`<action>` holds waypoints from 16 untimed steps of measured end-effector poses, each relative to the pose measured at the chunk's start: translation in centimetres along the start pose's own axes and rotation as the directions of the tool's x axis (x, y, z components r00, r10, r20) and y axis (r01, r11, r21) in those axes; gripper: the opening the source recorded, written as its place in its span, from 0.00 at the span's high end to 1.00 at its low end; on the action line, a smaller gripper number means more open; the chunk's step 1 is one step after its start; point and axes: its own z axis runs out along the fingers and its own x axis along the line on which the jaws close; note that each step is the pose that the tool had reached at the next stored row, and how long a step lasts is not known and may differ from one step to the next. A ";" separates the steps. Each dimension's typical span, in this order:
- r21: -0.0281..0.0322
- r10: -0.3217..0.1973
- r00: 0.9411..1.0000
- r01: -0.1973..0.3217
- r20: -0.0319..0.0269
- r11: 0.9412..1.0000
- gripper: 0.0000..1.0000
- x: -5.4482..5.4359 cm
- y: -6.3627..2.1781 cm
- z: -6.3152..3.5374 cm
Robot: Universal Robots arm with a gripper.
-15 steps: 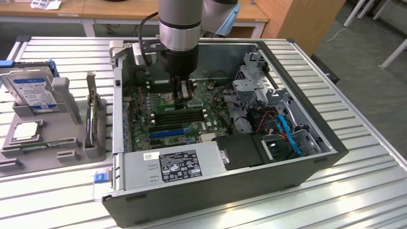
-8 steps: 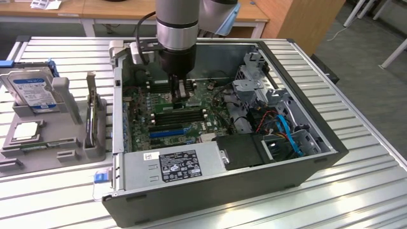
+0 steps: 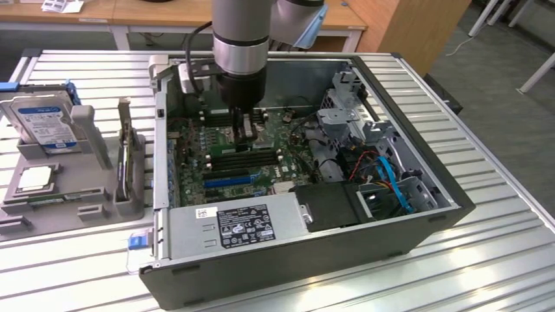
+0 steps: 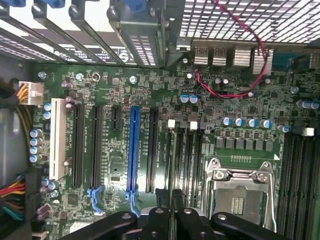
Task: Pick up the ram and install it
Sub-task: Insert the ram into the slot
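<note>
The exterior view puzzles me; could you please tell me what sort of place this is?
Probably a robotics lab or workshop: an open computer case on a slatted metal table, a hard drive in a grey fixture, wooden desks behind.

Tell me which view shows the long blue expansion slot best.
The wrist view: the blue slot lies unobstructed, seen head-on along its full length. The exterior view shows it at a slant, low inside the computer case.
</note>
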 end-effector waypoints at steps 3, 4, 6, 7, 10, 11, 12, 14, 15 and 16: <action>0.000 0.000 1.000 0.000 0.000 1.000 0.87 0.0 0.02 0.55; 0.000 0.000 1.000 0.000 0.000 1.000 0.87 0.0 0.03 0.73; 0.000 0.000 1.000 0.000 0.000 1.000 0.87 0.0 0.05 1.09; 0.000 0.000 1.000 0.000 0.000 1.000 0.87 0.0 0.06 1.26; 0.000 0.000 1.000 0.000 0.000 1.000 0.87 -0.1 0.06 1.48; 0.000 0.000 1.000 0.000 0.000 1.000 0.87 -0.1 0.06 1.48; 0.000 0.000 1.000 0.000 0.000 1.000 0.87 -0.1 0.05 1.48; 0.000 0.000 1.000 0.000 0.000 1.000 0.87 -0.1 -0.07 1.50; 0.000 0.000 1.000 0.000 0.000 1.000 0.87 -0.1 -0.09 1.50; 0.000 0.000 1.000 0.000 0.000 1.000 0.87 -0.1 -0.08 1.50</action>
